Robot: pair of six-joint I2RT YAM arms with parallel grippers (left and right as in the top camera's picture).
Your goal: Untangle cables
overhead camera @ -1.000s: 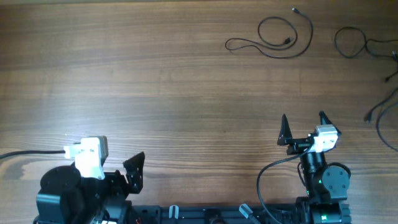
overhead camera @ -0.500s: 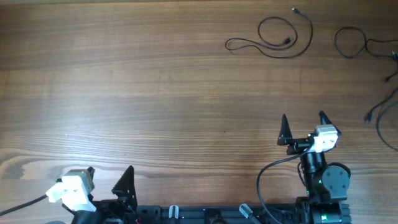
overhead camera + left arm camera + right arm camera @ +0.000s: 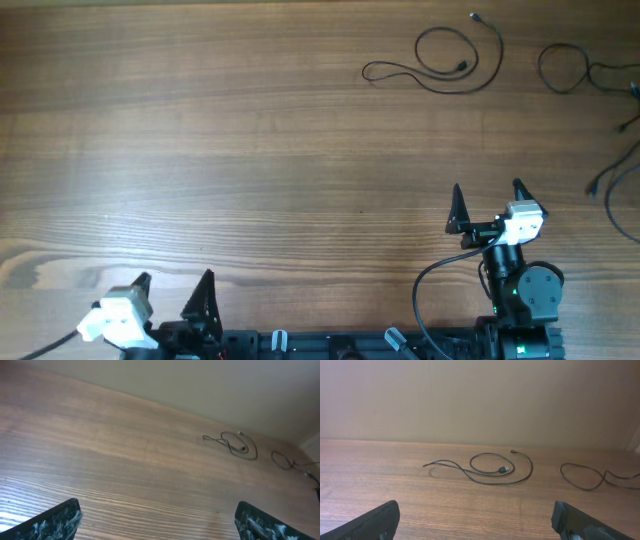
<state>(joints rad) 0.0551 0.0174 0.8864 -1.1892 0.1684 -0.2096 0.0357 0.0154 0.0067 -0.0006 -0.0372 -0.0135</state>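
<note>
Thin black cables lie apart at the far right of the table. One cable point(image 3: 499, 55) forms a loop with a long tail. A second cable point(image 3: 541, 68) loops beside it, and a third cable point(image 3: 612, 172) runs off the right edge. My left gripper point(image 3: 172, 280) sits at the front left edge, open and empty, far from them. My right gripper point(image 3: 487, 190) stands open and empty at the front right, well short of the looped cable point(image 3: 505, 468) and its neighbour point(image 3: 563, 470). The left wrist view shows the looped cable point(image 3: 243, 449) far off past my left gripper point(image 3: 159, 520).
The wooden table point(image 3: 250, 150) stretches bare between the grippers and the cords. A thicker black arm cable point(image 3: 425, 290) curves beside the right arm's base. A plain wall point(image 3: 480, 400) rises behind the table's far edge.
My left arm has pulled back toward the front edge and turned, so its open fingers now point up the table. The right arm and the cables have not moved.
</note>
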